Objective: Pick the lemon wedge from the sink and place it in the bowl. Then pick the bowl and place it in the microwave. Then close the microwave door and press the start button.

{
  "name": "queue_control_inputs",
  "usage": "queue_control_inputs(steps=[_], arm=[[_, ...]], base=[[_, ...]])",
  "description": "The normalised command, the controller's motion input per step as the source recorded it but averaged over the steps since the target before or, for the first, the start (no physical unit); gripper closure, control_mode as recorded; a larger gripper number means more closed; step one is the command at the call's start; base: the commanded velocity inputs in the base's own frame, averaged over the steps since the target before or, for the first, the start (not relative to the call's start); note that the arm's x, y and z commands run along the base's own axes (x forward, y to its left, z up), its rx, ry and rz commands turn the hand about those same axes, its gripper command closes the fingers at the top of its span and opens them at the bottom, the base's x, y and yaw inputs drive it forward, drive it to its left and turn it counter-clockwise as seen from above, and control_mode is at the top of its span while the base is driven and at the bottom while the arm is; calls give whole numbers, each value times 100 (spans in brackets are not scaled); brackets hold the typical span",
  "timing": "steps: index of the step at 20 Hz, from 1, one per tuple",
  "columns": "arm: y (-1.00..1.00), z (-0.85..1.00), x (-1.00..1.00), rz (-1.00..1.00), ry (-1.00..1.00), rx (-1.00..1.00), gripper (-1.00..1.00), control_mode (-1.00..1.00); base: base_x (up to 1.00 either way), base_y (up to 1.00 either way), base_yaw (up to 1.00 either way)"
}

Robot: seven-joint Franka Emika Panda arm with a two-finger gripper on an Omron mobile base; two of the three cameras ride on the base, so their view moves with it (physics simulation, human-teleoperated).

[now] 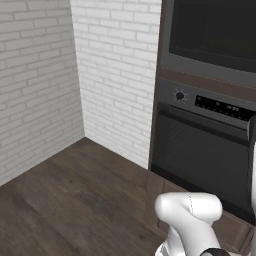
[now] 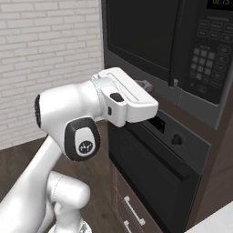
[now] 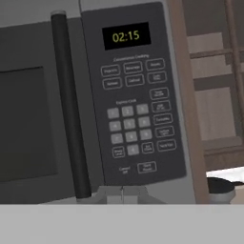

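While end effector (image 2: 146, 85) shut, empty, microwave door (image 3: 33, 119) closed; keypad (image 3: 136, 102) ahead, oven (image 2: 154, 175) below.

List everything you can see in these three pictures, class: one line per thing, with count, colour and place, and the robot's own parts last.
microwave: one, dark grey, built into the wall unit above the oven.
microwave door: one, black with dark glass, closed.
door handle: one, black upright bar between window and keypad.
keypad: one dark panel of grey buttons, right of the handle.
clock display: one, yellow digits at the panel's top.
oven: one, dark grey, below the microwave, with a round knob.
drawers: dark brown with pale handles, under the oven.
brick wall: white, left of the unit.
floor: dark brown wood.
arm: one, white with dark joints.
gripper: one, jaws shut, just under the keypad.
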Motion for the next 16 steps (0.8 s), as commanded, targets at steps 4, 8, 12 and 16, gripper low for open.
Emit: queue_control_inputs(steps=[4,8,12,16], arm=[[-20,-1,11,0,3,0,100,-100],[-30,0,9,0,1,0,100,-100],[-28,0,2,0,0,0,100,-100],[-35,0,0,0,0,0,100,-100]], base=[[0,0,0],[0,0,0],[0,0,0],[0,0,0]])
